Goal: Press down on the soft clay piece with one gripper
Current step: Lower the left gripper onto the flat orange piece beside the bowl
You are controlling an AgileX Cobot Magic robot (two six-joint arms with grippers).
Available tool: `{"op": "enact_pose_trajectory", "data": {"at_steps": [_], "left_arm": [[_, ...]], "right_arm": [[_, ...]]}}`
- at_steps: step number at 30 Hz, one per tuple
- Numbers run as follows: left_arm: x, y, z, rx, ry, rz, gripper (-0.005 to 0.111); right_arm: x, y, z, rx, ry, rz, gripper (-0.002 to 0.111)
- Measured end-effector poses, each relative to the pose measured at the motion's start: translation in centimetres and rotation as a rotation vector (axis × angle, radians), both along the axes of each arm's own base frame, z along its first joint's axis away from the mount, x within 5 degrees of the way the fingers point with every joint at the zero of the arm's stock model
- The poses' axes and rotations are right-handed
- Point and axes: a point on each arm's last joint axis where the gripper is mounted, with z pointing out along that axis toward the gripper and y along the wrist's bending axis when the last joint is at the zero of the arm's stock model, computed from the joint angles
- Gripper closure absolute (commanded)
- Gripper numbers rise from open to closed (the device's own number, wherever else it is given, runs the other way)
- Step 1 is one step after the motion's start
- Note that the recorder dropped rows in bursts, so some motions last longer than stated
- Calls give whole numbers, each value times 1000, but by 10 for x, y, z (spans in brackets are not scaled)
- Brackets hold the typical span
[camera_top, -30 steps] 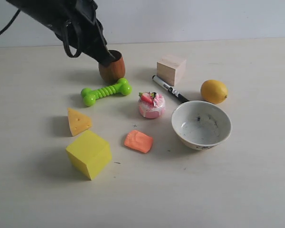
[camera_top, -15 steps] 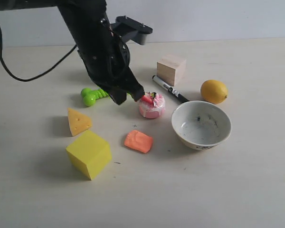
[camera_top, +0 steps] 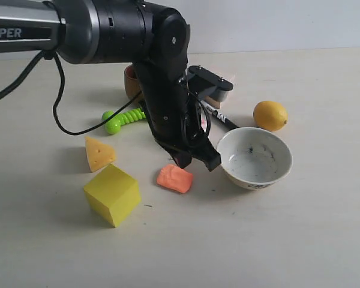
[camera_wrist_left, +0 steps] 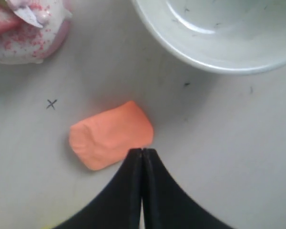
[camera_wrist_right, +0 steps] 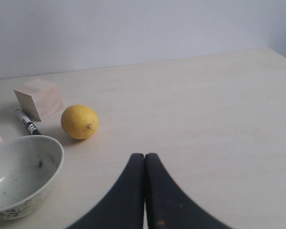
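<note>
The soft clay piece (camera_top: 175, 178) is a flat orange-salmon slab lying on the table between the yellow cube (camera_top: 112, 194) and the white bowl (camera_top: 254, 158). My left gripper (camera_top: 197, 161), black, on the arm marked "PiPER", hangs low just over the clay's bowl-side edge. In the left wrist view the gripper (camera_wrist_left: 142, 150) is shut, its tip meeting the rim of the clay (camera_wrist_left: 109, 133); whether it touches I cannot tell. My right gripper (camera_wrist_right: 144, 155) is shut on nothing over bare table and does not show in the exterior view.
A cheese wedge (camera_top: 99, 153), green toy bone (camera_top: 123, 119), brown cup (camera_top: 131, 81), black marker (camera_top: 221, 117) and lemon (camera_top: 270, 115) lie around. The pink strawberry cake (camera_wrist_left: 24, 28) sits close beyond the clay. A wooden block (camera_wrist_right: 39, 98) stands behind the marker.
My left arm has swung from the brown cup at the back, past the bone and cake, down to the clay's edge. The clay has not moved.
</note>
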Motion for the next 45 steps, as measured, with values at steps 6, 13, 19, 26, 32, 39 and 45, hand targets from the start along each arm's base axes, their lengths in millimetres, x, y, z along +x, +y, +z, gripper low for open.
{"op": "enact_pose_trajectory", "data": {"at_steps": [6, 13, 19, 26, 32, 39, 45], "left_arm": [[5, -4, -7, -26, -27, 18, 107], [8, -7, -8, -56, -59, 24, 107], [8, -7, -8, -57, -60, 24, 107], [8, -7, -8, -58, -62, 24, 107], [8, -7, -8, -58, -62, 24, 107], [8, -7, -8, -57, -60, 26, 107], [5, -4, -9, -24, -25, 20, 107]], "right_arm": [[0, 0, 0, 0, 0, 0, 108], [0, 0, 0, 0, 0, 0, 108], [0, 0, 0, 0, 0, 0, 108], [0, 0, 0, 0, 0, 0, 108], [0, 0, 0, 0, 0, 0, 108], [0, 0, 0, 0, 0, 0, 108], [0, 0, 0, 0, 0, 0, 108]]}}
